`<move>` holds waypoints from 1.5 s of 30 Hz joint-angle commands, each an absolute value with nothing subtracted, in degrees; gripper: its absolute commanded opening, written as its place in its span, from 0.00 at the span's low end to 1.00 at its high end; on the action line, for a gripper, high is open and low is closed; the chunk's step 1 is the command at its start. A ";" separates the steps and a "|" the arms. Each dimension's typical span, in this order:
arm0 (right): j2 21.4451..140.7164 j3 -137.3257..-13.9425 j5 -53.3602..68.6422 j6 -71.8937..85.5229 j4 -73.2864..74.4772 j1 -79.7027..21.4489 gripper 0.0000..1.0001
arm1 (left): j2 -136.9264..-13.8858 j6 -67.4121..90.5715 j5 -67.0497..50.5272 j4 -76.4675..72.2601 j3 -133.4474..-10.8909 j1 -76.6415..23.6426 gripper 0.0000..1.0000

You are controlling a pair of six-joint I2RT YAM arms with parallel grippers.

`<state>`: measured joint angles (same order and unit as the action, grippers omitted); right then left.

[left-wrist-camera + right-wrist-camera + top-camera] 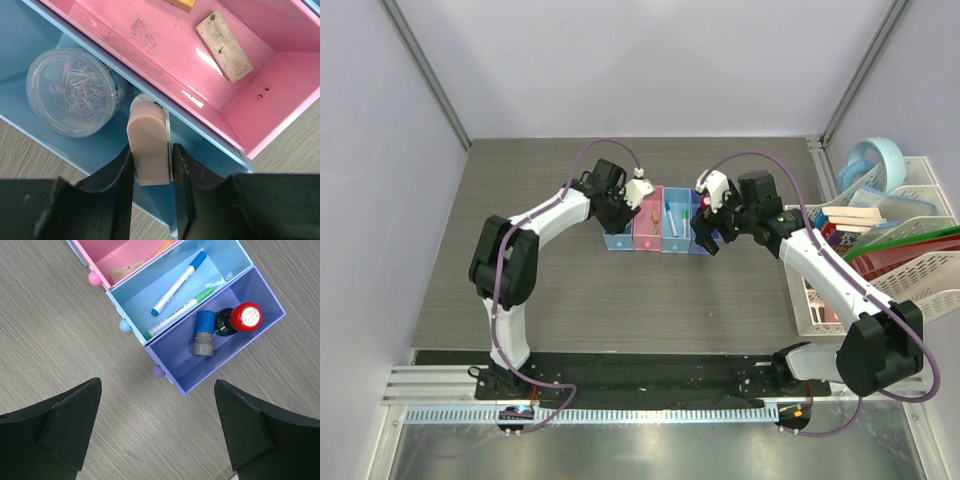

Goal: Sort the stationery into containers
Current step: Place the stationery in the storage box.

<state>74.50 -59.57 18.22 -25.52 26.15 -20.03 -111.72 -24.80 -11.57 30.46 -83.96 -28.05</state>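
Bins [647, 243], four of them, stand joined in one row at the middle of the table [570, 300]: light blue, pink, light blue, darker blue. The first light blue bin [20, 45] holds one clear round tub [70, 92] filled with coloured clips. The pink bin [280, 75] holds one tan block [223, 46] lying flat, and an orange piece that is cut off at the picture's edge. The second light blue bin [150, 285] holds two thin white pens, one with a blue cap [177, 282] and one with a green tip [182, 315], side by side. The darker blue bin [190, 372] holds one red-capped black bottle [240, 320] and one blue-and-grey cylinder [203, 335], touching. Bare table lies on every side of the row; the white rack [920, 290] of books sits at the right edge, well apart from the bins. The left gripper [151, 155] is clamped on the one pink stapler [146, 132], which it holds over the first light blue bin, just beside the wall shared with the pink bin; whether its far end touches the bin cannot be told. The right gripper [156, 385] hangs over bare table just in front of the darker blue bin, its jaws spread wide and holding nothing.
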 commanded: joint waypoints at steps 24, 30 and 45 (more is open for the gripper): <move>73.48 -59.59 19.77 -25.14 24.26 -19.69 1.00 | -108.55 -22.15 -11.69 29.88 -85.87 -29.18 0.48; 73.39 -59.68 19.95 -24.96 24.17 -19.77 1.00 | -105.03 -20.22 -10.99 29.97 -87.01 -29.71 0.48; 72.86 -60.03 19.43 -24.79 24.17 -19.60 1.00 | -114.25 -22.84 30.93 14.60 -89.12 -35.07 0.49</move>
<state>74.50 -59.55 19.20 -25.32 26.15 -20.01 -110.63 -20.40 17.34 20.64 -86.63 -34.54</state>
